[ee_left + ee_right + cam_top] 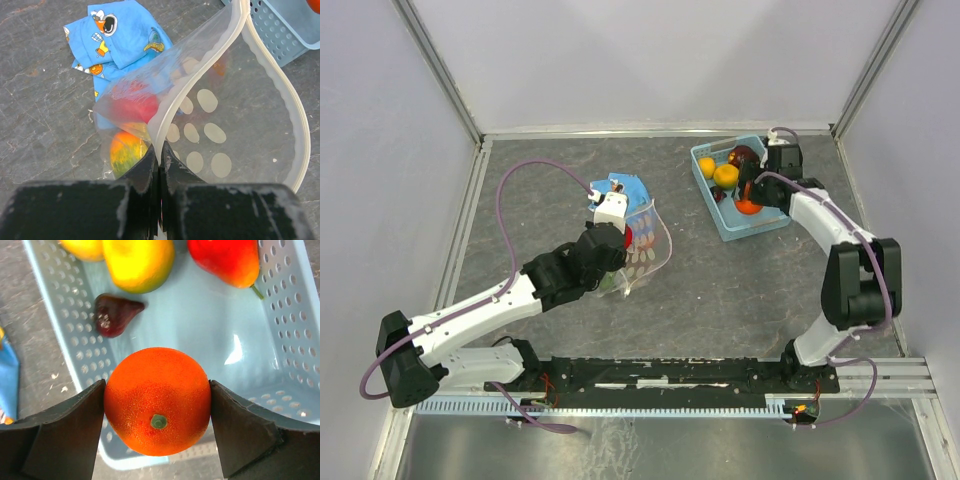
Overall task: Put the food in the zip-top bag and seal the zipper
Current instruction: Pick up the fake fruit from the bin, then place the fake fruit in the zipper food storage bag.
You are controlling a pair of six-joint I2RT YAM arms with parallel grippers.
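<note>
Grey surface [720, 290]: your left fingers [150, 172] pinch the zip-top bag [240, 110] open; your right fingers [751, 198] clamp an orange [157, 400] above the basket [280, 310].

The clear dotted bag [240, 125] stands open left of centre, its white zipper [170, 107] unsealed and one end pinched by the left gripper [160, 160]. Inside lie a red fruit [135, 105] and a green-orange fruit [125, 150]. The right gripper [157, 390] clamps an orange [157, 410] over the far-right basket [240, 340], which holds two yellow fruits [137, 262], a red pear [227, 260] and a maroon fruit [112, 315].
</note>
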